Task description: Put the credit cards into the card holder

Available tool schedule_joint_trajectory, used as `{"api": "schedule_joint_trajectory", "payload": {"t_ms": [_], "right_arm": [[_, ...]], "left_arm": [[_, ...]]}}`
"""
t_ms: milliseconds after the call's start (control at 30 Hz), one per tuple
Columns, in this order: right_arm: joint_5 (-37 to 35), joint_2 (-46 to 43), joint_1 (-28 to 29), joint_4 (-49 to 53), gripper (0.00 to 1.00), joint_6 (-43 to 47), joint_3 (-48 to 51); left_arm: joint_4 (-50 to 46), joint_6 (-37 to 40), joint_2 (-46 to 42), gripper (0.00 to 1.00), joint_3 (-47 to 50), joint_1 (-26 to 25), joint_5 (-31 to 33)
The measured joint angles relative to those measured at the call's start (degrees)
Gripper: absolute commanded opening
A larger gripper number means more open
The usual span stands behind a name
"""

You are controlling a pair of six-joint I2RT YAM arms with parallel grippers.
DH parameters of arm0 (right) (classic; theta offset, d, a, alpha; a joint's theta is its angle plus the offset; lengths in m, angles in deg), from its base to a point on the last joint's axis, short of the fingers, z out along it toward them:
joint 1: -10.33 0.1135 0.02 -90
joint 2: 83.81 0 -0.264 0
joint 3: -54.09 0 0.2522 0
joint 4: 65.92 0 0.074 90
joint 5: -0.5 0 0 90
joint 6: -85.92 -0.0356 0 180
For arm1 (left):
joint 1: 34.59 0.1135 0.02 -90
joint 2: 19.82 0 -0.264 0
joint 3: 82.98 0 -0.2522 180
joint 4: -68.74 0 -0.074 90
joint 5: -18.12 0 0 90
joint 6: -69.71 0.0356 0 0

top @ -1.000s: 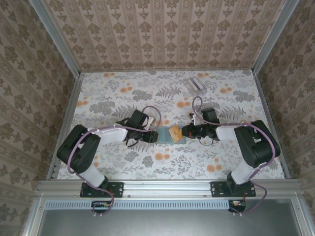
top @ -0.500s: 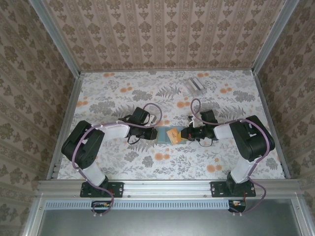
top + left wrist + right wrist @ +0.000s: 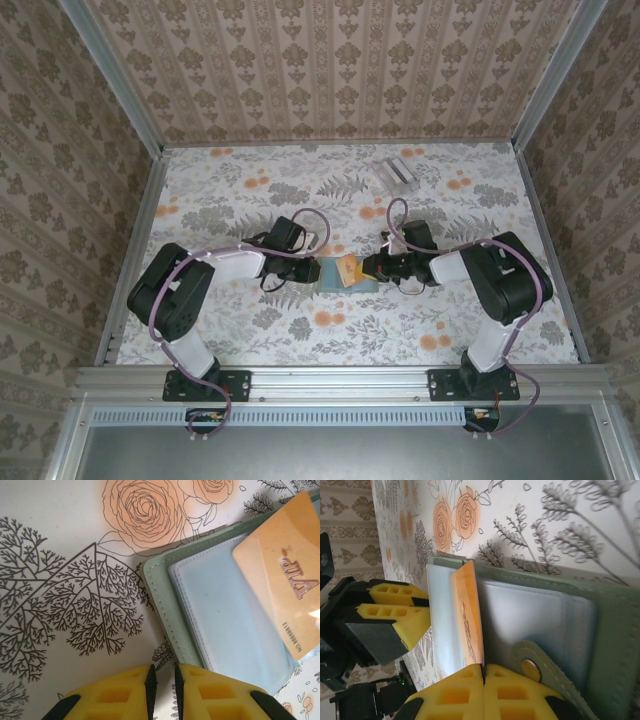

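The grey-green card holder [image 3: 331, 273] lies open on the flowered tabletop [image 3: 230, 190], midway between the two arms, its clear plastic sleeves [image 3: 225, 625] facing up. The right end effector [image 3: 483, 679] has its yellow fingers pressed together on the near edge of a yellow-orange credit card [image 3: 470, 615]. The card stands tilted on its edge over the sleeves. Seen from the left wrist, the same card bears raised "VIP" lettering and lies across the far corner of the clear sleeve. The holder's closing tab with its metal snap [image 3: 529, 667] sits just beside the right fingers.

The left end effector [image 3: 164, 682] is low on the tabletop at the holder's outer edge, its tips just short of the stitched cover. Its fingers are drawn almost together, with a thin slit between them and nothing in that slit.

Well apart, toward the back wall, a clear slotted stand [image 3: 397, 175] rests on the tabletop.
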Motion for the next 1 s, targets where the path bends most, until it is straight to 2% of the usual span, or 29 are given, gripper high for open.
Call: {"api": "schedule_joint_trajectory", "payload": {"t_ms": [333, 533, 800, 1000], "right_arm": [[-3.87, 3.89, 2.58, -12.81, 0.0, -9.73, 0.74], [-7.04, 4.5, 4.55, -16.39, 0.02, -13.79, 1.18], [-8.35, 3.3, 5.29, -16.11, 0.22, -14.51, 1.55], [-10.78, -1.14, 5.88, -5.86, 0.21, -8.83, 0.94]], "left_arm": [[0.42, -1.86, 0.11, 0.23, 0.07, 0.04, -0.31], [0.61, -2.49, 0.22, 0.22, 0.07, 0.07, -0.48], [0.59, -2.93, 0.24, 0.22, 0.04, 0.17, -0.5], [0.74, -2.95, 0.24, 0.22, 0.04, 0.17, -0.59]]}}
